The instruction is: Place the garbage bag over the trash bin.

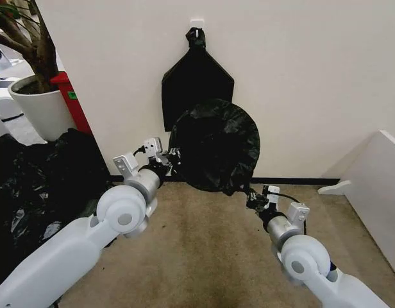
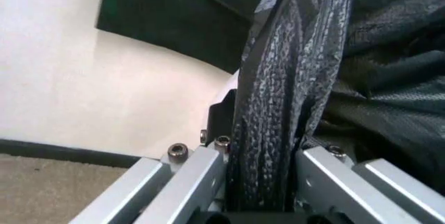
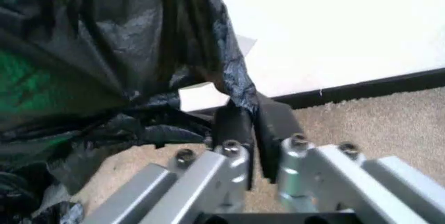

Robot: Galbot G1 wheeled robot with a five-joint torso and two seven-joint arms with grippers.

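A plain cream wall [image 1: 313, 77] stands at the far side of a tan carpeted floor [image 1: 210, 256], with a black skirting strip along its foot. A flat black bag [image 1: 197, 83] with a knot hangs from a wall hook, a white plant pot [image 1: 37, 109] stands far left, and a big heap of black film [image 1: 31, 192] lies on the left.

The garbage bag [image 1: 215, 144] is held up in front of the wall, stretched into a rounded dark shape between the two arms. The left tool [image 1: 170, 156] is clamped on the bag's left edge; in the left wrist view a bunched fold of garbage bag [image 2: 278, 104] runs straight down between its two fingers [image 2: 187, 177]. The right tool [image 1: 252, 196] is closed on the bag's lower right edge, where the film [image 3: 104, 52] gathers into a thin twist at the fingers [image 3: 233, 125].

The trash bin cannot be made out; it may sit inside the stretched film.

The film looks very light, limp and slick, likely to slip or tear under a hard pull. The gathered hem is the soundest place to hold, on opposite sides, keeping the mouth taut.
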